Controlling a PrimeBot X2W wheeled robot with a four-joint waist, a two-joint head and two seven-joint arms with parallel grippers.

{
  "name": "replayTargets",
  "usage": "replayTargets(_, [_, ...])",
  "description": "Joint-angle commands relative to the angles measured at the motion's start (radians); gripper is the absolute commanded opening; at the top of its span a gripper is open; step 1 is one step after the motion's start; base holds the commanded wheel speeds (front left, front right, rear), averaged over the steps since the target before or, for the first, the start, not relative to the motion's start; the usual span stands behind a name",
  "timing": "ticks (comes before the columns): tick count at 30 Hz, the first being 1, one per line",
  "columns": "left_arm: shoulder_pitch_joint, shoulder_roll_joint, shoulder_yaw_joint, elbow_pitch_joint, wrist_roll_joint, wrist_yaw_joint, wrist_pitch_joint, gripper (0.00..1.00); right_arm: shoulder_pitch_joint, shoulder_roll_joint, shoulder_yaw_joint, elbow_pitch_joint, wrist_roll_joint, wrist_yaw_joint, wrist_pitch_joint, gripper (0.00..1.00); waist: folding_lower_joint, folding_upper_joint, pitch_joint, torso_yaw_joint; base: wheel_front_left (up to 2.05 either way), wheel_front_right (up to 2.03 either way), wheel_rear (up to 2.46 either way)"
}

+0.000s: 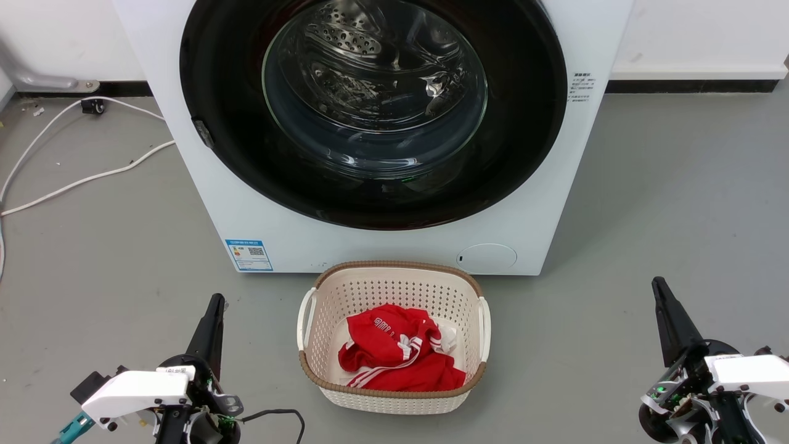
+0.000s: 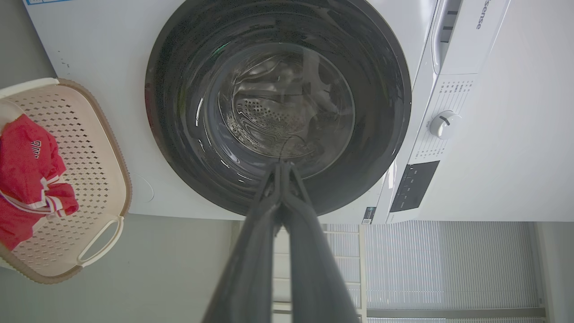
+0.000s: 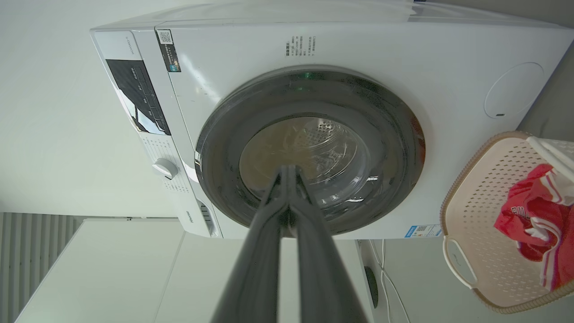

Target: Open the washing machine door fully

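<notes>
Left hand point(image 1: 216, 301) and right hand point(image 1: 658, 283) sit low, each with fingers pressed together and holding nothing, well back from the washing machine point(image 1: 370, 246). Its door point(image 1: 234, 123) is closed against the front. I read "sense" on the panel point(image 2: 466, 45); the blue sticker point(image 1: 249, 254) has print too small to read

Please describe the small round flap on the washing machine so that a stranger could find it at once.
Find the white washing machine with its round black door. Below the door, at the front's lower right in the head view, just behind the basket, is the flap. It is a plain white disc, unlike the blue sticker at lower left.
</notes>
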State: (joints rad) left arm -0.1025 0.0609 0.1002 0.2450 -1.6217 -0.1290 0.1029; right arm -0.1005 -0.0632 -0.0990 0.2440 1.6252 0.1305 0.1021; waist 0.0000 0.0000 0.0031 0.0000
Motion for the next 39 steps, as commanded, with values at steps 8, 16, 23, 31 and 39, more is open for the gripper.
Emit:
replayTargets(8, [-0.009, -0.002, 0.003, 0.002, 0.007, -0.003, 0.004, 0.0, -0.013, 0.004, -0.004, 0.001, -0.009, 0.0, 0.004, 0.0, 0.0, 0.0, 0.0, 0.0, 0.0, 0.0, 0.0])
replayTargets(16, [-0.009, -0.003, 0.005, 0.002, 0.007, -0.003, 0.005, 0.0, -0.013, 0.005, -0.005, 0.002, -0.008, 0.0, 0.006, 0.0, 0.0, 0.0, 0.0, 0.0, 0.0, 0.0, 0.0])
replayTargets(23, [0.007, -0.005, -0.017, -0.003, 0.017, 0.001, -0.023, 1.0, 0.014, 0.004, 0.011, -0.009, -0.015, 0.0, -0.019, 1.0, 0.0, 0.0, 0.0, 0.0, 0.0, 0.0, 0.0])
replayTargets(31, [0.009, -0.005, -0.026, -0.041, 0.059, 0.0, -0.061, 1.0, 0.029, 0.005, 0.033, -0.044, -0.061, 0.0, -0.06, 1.0, 0.0, 0.0, -0.001, -0.001, 0.0, 0.0, 0.0])
replayTargets(39, [0.003, -0.006, -0.03, -0.097, 0.225, 0.0, -0.096, 1.0, 0.035, 0.005, 0.034, -0.093, -0.209, 0.0, -0.095, 1.0, 0.0, 0.0, 0.0, -0.003, 0.0, 0.0, 0.0])
